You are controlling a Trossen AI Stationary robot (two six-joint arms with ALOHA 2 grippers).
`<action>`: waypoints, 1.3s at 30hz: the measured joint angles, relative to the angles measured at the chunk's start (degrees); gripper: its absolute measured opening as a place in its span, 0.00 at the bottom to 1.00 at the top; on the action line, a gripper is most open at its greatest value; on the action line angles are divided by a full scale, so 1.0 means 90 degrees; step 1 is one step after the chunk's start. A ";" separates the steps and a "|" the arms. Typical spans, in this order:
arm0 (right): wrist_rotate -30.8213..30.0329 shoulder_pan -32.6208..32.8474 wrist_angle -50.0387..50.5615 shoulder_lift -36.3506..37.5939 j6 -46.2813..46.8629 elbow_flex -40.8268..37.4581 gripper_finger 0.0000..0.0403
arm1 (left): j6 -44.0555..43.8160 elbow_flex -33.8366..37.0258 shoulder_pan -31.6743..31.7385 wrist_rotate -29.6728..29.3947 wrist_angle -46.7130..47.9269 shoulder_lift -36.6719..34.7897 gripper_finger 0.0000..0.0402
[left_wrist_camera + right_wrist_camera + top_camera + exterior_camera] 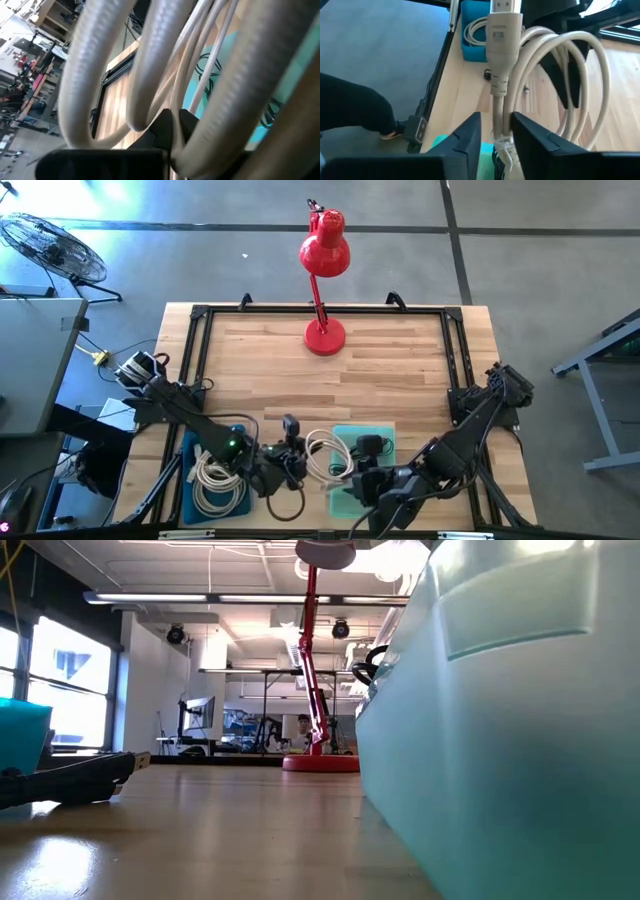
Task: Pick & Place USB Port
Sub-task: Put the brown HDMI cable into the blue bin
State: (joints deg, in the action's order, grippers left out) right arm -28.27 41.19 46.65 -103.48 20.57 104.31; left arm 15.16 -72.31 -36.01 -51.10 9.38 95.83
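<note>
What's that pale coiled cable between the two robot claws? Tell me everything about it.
The cable is cream-white, smooth and rubbery-looking, wound into several loops. One end has a moulded plug with a metal tip and a small printed label, pointing upward in the right wrist view. The right gripper has a finger on either side of the cord just below the plug. From above, the coil sits partly over the teal tray's left edge, with the left gripper beside it.

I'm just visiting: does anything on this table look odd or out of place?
One coiled white cable hangs between both grippers, the left gripper and right gripper, partly above bare wood between the blue bin and teal tray and partly above the tray's left edge, rather than inside either.
</note>
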 joint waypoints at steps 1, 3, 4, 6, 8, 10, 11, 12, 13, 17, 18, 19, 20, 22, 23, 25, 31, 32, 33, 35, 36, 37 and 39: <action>0.0020 0.0002 0.0000 0.0000 -0.0009 0.0000 0.27 | 0.0000 0.0000 -0.0002 -0.0025 0.0025 0.0000 0.03; 0.0036 0.0002 -0.0007 0.0000 -0.0006 0.0000 0.29 | -0.0035 -0.0007 -0.0005 -0.0046 0.0105 0.0000 0.03; 0.0043 0.0002 -0.0005 0.0000 -0.0006 0.0000 0.30 | -0.0049 -0.0007 -0.0004 -0.0120 0.0171 0.0000 0.03; 0.0146 0.0000 -0.0028 0.0000 -0.0006 0.0000 0.30 | -0.0149 -0.0007 -0.0005 -0.0252 0.0377 -0.0005 0.03; 0.0214 0.0008 -0.0079 0.0000 -0.0006 0.0001 0.31 | -0.0390 -0.0007 0.0000 -0.0292 0.0654 -0.0005 0.03; 0.0224 0.0014 -0.0079 0.0000 -0.0006 0.0024 0.31 | -0.0594 -0.0007 0.0002 -0.0418 0.0939 -0.0005 0.03; 0.0248 0.0014 -0.0076 0.0000 0.0004 0.0037 0.31 | -0.0712 -0.0007 0.0002 -0.0501 0.1113 -0.0007 0.03; 0.0241 0.0012 -0.0062 0.0000 0.0025 0.0063 0.31 | -0.0837 -0.0007 0.0001 -0.0535 0.1290 -0.0010 0.03; 0.0226 0.0007 -0.0042 0.0000 0.0028 0.0087 0.31 | -0.1007 -0.0007 0.0000 -0.0553 0.1493 -0.0010 0.03; 0.0198 0.0006 0.0085 0.0002 0.0040 0.0095 0.31 | -0.1780 -0.0007 0.0000 -0.0689 0.2454 -0.0056 0.03; 0.0183 0.0009 0.0170 0.0002 0.0040 0.0095 0.31 | -0.2003 -0.0007 0.0002 -0.0715 0.2721 -0.0093 0.03; 0.0143 0.0006 0.0244 0.0002 0.0041 0.0095 0.31 | -0.2204 -0.0009 0.0004 -0.0733 0.2977 -0.0128 0.03; 0.0073 0.0000 0.0335 0.0002 0.0062 0.0095 0.31 | -0.2412 -0.0010 0.0005 -0.0732 0.3263 -0.0163 0.03; -0.0154 -0.0003 0.0605 0.0002 0.0245 0.0097 0.31 | -0.2796 -0.0010 0.0005 -0.0667 0.3860 -0.0239 0.03; -0.0301 -0.0007 0.0748 0.0002 0.0361 0.0095 0.31 | -0.2963 -0.0010 0.0005 -0.0566 0.4097 -0.0296 0.03; -0.0541 -0.0012 0.1032 0.0002 0.0559 0.0097 0.31 | -0.3147 -0.0016 0.0004 -0.0237 0.4552 -0.0460 0.03; -0.0976 -0.0027 0.1548 0.0012 0.1011 0.0036 0.31 | -0.2979 -0.1027 -0.0011 0.0993 0.6782 -0.0562 0.03; -0.0974 -0.0039 0.1559 0.0012 0.1019 -0.0007 0.31 | -0.3047 -0.1293 -0.0010 0.1192 0.7194 -0.0555 0.03; -0.0974 -0.0049 0.1573 0.0012 0.1016 -0.0043 0.31 | -0.3143 -0.1575 -0.0010 0.1408 0.7616 -0.0547 0.03; -0.0984 -0.0088 0.1544 0.0012 0.1010 -0.0159 0.31 | -0.3387 -0.2164 0.0002 0.1897 0.8440 -0.0546 0.03; -0.0984 -0.0108 0.1549 0.0012 0.1020 -0.0216 0.31 | -0.3574 -0.2454 0.0000 0.2163 0.8785 -0.0546 0.03; -0.0979 -0.0131 0.1560 0.0012 0.1028 -0.0277 0.31 | -0.3796 -0.2738 0.0000 0.2407 0.9011 -0.0547 0.03; -0.0968 -0.0177 0.1571 0.0012 0.1049 -0.0411 0.31 | -0.4012 -0.3111 0.0002 0.2913 0.8889 -0.0604 0.03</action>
State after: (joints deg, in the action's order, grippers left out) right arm -36.98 39.60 60.79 -103.37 30.01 100.61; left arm -20.95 -100.31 -35.99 -24.88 89.38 90.40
